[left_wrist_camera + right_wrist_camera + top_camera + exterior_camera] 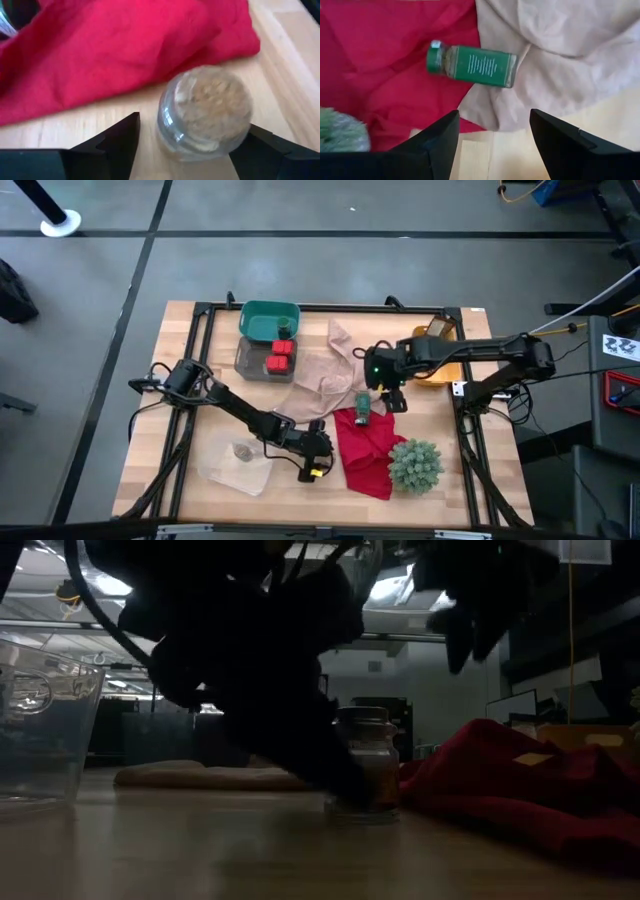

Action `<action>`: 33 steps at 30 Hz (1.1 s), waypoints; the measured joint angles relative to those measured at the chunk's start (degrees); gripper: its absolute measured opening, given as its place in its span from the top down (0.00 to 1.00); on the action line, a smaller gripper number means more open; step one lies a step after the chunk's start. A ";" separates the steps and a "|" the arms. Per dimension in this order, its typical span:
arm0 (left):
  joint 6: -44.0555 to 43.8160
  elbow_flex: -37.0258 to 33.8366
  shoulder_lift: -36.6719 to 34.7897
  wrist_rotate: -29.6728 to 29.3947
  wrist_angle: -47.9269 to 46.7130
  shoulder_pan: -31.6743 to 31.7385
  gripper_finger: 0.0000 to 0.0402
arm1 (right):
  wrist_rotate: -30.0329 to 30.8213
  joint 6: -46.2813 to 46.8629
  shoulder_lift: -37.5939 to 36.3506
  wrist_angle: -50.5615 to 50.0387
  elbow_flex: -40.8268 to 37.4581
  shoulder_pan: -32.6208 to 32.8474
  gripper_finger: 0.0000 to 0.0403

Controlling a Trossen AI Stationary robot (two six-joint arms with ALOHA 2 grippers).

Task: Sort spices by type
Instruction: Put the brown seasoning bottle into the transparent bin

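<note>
wooden table (200, 430) fills mid-frame of your high view. left gripper (187, 145) sits low centre, fingers spread wide around a round tan-grey pot (205, 117), beside the red cloth (365, 445). right gripper (492, 135) hangs open above a dark-green jar (472, 64) lying across red cloth and beige cloth (560, 55). red tins (281, 356) sit in trays, upper centre.

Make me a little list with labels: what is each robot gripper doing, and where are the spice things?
left gripper: open, fingers on either side of the round pot on the wood beside the red cloth
right gripper: open, above the green jar
green jar: lying on its side, across the red cloth and the beige cloth
red tins: in the grey tray
green bin: behind the grey tray
spiky plant: by the red cloth
</note>
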 joint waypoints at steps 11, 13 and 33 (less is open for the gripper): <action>-2.48 0.04 -0.48 -0.06 0.35 0.02 0.57 | 0.46 -7.74 0.09 13.44 -11.71 0.04 0.40; -3.97 0.04 -0.61 -0.06 0.27 0.02 0.57 | 0.46 -12.83 0.09 16.55 -12.75 0.07 0.40; -4.96 0.07 -1.40 1.47 0.11 0.13 0.55 | 8.32 -49.88 0.11 26.85 -14.72 9.79 0.40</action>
